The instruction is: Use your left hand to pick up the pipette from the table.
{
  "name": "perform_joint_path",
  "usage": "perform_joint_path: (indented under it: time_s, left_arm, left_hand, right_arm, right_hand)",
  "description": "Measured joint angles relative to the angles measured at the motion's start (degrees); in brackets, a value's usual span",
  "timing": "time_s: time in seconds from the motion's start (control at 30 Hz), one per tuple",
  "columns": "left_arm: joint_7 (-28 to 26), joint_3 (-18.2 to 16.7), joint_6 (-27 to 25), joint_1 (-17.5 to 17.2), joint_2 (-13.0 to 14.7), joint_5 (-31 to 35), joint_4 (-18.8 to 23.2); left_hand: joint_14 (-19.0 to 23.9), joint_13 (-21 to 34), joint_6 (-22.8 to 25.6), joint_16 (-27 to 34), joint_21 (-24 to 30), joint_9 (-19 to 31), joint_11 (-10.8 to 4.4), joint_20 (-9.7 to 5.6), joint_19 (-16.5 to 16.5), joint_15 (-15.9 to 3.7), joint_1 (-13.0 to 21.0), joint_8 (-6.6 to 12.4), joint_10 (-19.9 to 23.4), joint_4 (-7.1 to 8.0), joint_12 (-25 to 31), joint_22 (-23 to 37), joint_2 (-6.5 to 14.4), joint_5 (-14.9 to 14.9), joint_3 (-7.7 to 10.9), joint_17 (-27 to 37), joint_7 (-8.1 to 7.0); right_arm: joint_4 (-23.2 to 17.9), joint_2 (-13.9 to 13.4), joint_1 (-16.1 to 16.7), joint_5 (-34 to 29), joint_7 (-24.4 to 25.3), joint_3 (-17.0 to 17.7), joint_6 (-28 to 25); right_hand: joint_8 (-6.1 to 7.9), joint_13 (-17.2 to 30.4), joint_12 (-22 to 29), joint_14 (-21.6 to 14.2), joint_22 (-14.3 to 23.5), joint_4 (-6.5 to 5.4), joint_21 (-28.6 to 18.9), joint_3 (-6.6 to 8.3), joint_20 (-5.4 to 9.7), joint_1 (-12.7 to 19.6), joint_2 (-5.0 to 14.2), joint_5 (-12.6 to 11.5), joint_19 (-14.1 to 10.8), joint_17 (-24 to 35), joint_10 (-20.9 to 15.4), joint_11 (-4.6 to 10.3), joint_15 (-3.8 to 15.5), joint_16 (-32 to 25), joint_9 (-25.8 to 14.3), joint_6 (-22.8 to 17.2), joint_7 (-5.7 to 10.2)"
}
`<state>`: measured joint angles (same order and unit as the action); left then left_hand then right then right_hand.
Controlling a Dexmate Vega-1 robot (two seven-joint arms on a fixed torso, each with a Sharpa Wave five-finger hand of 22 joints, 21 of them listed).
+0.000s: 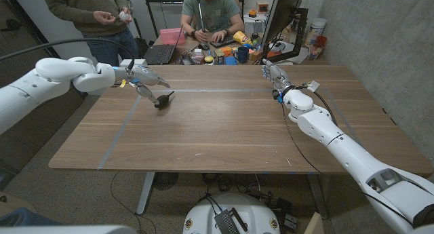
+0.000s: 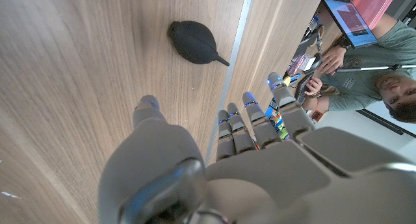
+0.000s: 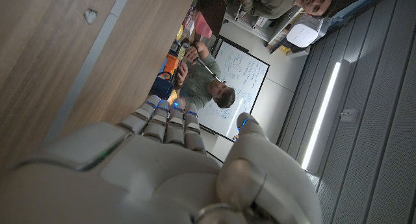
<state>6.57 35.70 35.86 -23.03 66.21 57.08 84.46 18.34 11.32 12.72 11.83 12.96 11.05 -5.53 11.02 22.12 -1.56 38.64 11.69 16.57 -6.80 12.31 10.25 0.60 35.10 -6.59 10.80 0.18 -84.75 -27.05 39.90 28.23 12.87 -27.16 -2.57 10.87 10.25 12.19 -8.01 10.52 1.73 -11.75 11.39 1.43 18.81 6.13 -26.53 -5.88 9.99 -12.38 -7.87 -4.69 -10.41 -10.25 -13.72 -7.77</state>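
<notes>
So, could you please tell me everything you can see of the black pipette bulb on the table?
The pipette is matte black, a rounded teardrop bulb narrowing to a short thin nozzle, and looks like soft rubber. It lies on its side on the bare wooden table, on the robot's left half, next to a pale tape line. The left hand hovers close beside it with fingers apart, and nothing visibly grips it.
</notes>
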Motion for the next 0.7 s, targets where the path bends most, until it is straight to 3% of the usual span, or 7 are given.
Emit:
perform_joint_path:
  time_s: [0.1, 0.33, 0.37, 0.7]
  left_arm:
    - [0.11, 0.67, -0.37, 0.59, -1.37, 0.12, -2.62]
    - [1.16, 0.9, -1.12, 0.83, -1.68, 0.11, -3.03]
    - [1.33, 2.33, -1.2, 2.19, -3.17, 0.11, -4.96]
    - [2.03, 4.26, -1.58, 3.53, -4.67, -0.02, -6.79]
  left_hand:
    - [0.0, 0.0, 0.23, 0.0, 0.0, 0.0, 0.0, 0.19, 0.19, 0.0, 0.09, 0.0, 0.0, 0.0, 0.0, 0.0, -0.09, 0.05, 0.0, 0.0, -0.23]
    - [0.0, 0.0, 0.4, 0.0, 0.0, 0.0, 0.23, 0.47, 0.48, 0.0, 0.0, 0.0, -0.24, 0.0, 0.0, 0.0, -0.45, 0.29, -0.47, 0.0, -0.4]
    - [0.0, 0.0, 0.4, 0.0, 0.0, 0.0, 0.23, 0.7, 0.71, 0.0, 0.0, 0.0, -0.24, 0.0, 0.0, 0.0, -0.45, 0.29, -0.47, -0.01, -0.4]
    - [0.0, 0.0, 0.4, 0.0, 0.0, 0.0, 0.22, 0.87, 1.32, 0.0, 0.03, 0.0, -0.24, 0.24, 0.0, 0.0, -0.86, 0.51, -0.71, -0.01, -0.4]
  right_arm:
    - [0.47, 0.13, -0.14, 0.0, -0.04, -0.16, 0.04]
    - [1.29, 0.34, -0.3, 0.0, -0.47, -0.42, 0.3]
    - [1.46, 0.35, -0.31, 0.1, -1.11, -0.47, 0.56]
    - [3.07, 0.58, -0.74, 0.37, -1.88, -0.61, 0.84]
  right_hand:
    - [0.0, 0.0, 0.0, 0.0, 0.0, 0.24, 0.0, -0.24, 0.0, 0.0, 0.0, 0.0, 0.0, 0.0, 0.0, 0.0, 0.0, 0.0, 0.0, 0.0, 0.0]
    - [0.0, 0.0, 0.0, -0.22, 0.0, -0.01, 0.0, -0.48, -0.21, 0.0, 0.0, 0.0, -0.21, 0.0, -0.31, 0.3, 0.22, 0.0, 0.0, 0.0, 0.0]
    - [0.0, 0.0, 0.0, -0.3, 0.0, -0.01, 0.0, -0.48, -0.21, 0.0, 0.0, 0.0, -0.21, 0.0, -0.31, 0.3, 0.3, 0.0, 0.0, 0.0, 0.0]
    - [0.0, 0.0, 0.0, -0.61, 0.0, 0.15, 0.0, -0.64, -0.21, 0.0, 0.0, 0.0, -0.21, 0.0, -0.62, -0.01, 0.0, 0.0, 0.0, 0.0, 0.0]
